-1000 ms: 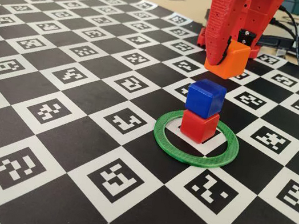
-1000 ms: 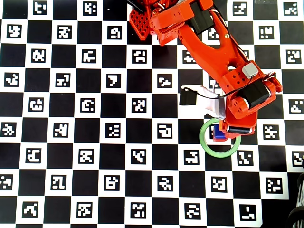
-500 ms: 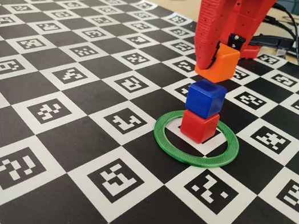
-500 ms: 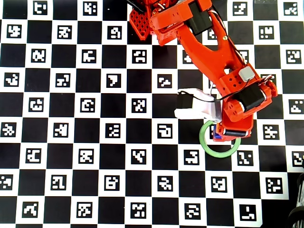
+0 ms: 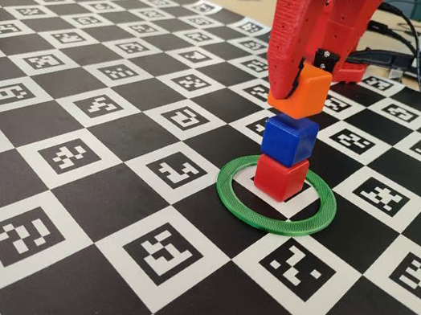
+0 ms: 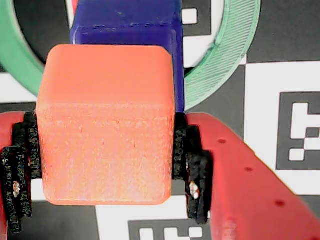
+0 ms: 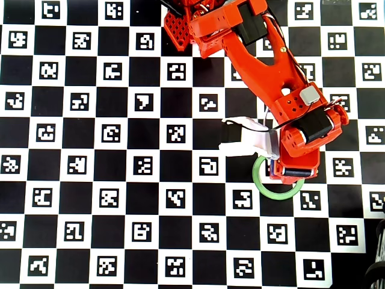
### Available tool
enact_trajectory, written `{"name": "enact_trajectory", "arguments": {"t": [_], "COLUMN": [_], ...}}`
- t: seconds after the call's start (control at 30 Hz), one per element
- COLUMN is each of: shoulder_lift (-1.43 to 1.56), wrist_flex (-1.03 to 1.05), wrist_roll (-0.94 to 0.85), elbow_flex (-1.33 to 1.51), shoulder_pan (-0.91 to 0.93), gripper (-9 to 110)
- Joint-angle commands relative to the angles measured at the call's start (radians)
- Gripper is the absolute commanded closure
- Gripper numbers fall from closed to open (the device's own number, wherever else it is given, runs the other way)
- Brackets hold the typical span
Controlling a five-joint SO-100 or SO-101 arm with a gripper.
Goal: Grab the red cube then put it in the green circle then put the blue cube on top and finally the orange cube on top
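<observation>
I am holding the orange cube (image 5: pixel 301 93) tight in my gripper (image 6: pixel 105 150). My two fingers squeeze it from both sides, and in the wrist view the black pads (image 6: pixel 192 167) press on its sides.

The red cube (image 5: pixel 280 176) sits inside the green circle (image 5: pixel 276 199) on the checkered board (image 5: pixel 108 180). The blue cube (image 5: pixel 289 139) sits on top of the red cube. So two parts of the tower are done, and only my orange one is left.

The big thing now is how my cube lines up with the blue one. In the fixed view the orange cube is right above the blue cube and looks like it is touching it or almost touching. It sits about straight above the blue cube there and looks a bit tilted. In the wrist view the blue cube (image 6: pixel 127 30) peeks out past the far edge and a bit to the right. I think I must slide a tiny bit that way and set the cube flat, or it could slip off.

All cubes are the same shape, so no side is longer.

I cannot read any words or brand names. The board only has black and white code squares (image 5: pixel 178 171).
</observation>
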Motion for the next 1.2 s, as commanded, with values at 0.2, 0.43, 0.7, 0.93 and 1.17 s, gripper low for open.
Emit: {"name": "enact_trajectory", "arguments": {"t": [0.2,0.43,0.7,0.93,1.17], "shoulder_lift": [0.061,0.061,0.061,0.067,0.078], "wrist_flex": [-0.021,-0.028,-0.04,-0.041,-0.038], "wrist_roll": [-0.021,-0.026,-0.028,-0.035,-0.06], "elbow_flex": [0.011,0.021,0.046,0.054,0.063], "shoulder_pan": [0.008,0.005,-0.003,-0.006,-0.021], "gripper": [98,98,98,93,79]}}
